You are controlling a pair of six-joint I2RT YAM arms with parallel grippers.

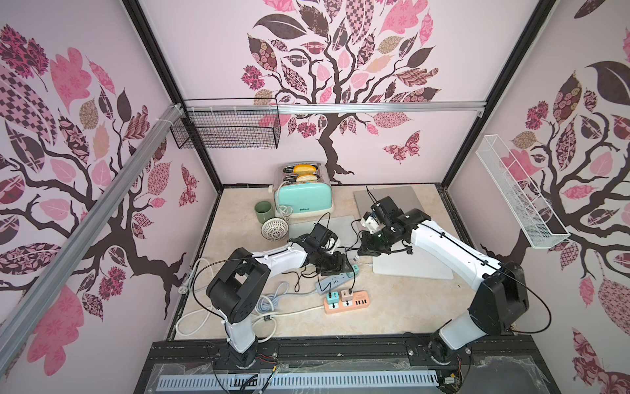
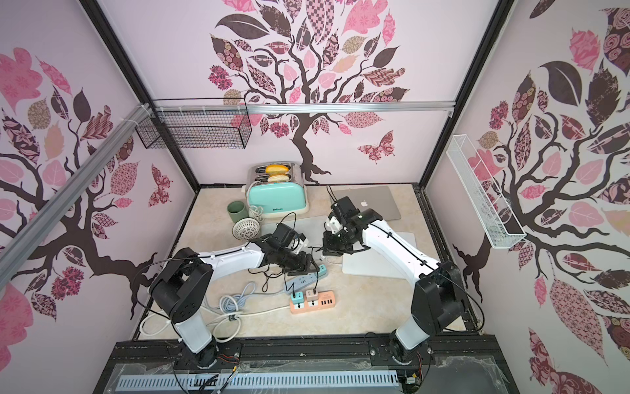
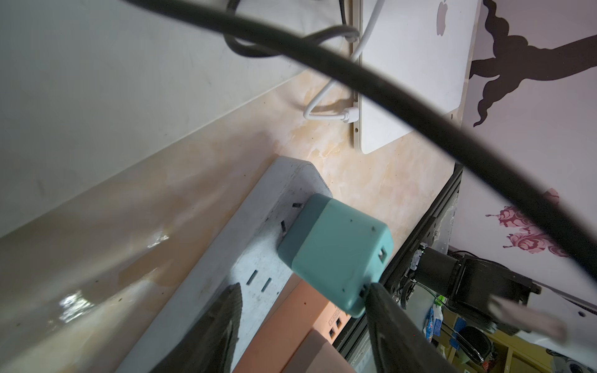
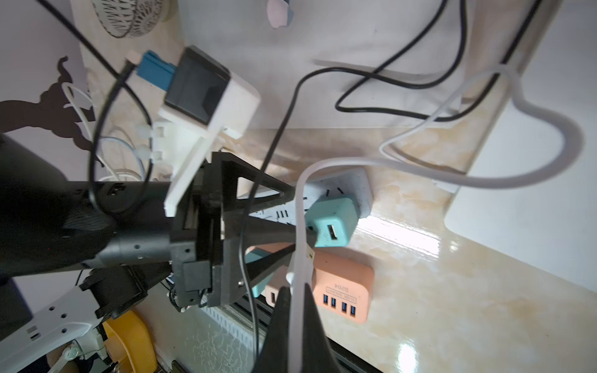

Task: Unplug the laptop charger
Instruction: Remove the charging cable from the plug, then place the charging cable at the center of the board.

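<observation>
Right wrist: right gripper pinches white cable; top views hide this.

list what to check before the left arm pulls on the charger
1. left gripper open, charger lined up between its fingers: ok
2. fingers deep enough to grip: cannot tell
3. charger seated in power strip: ok
4. right gripper shut on white cable: ok
5. that cable out of laptop: not ok, plugged in
6. black wire clear of left gripper: not ok, crosses it

Charger on power strip, laptop just right of it.
</observation>
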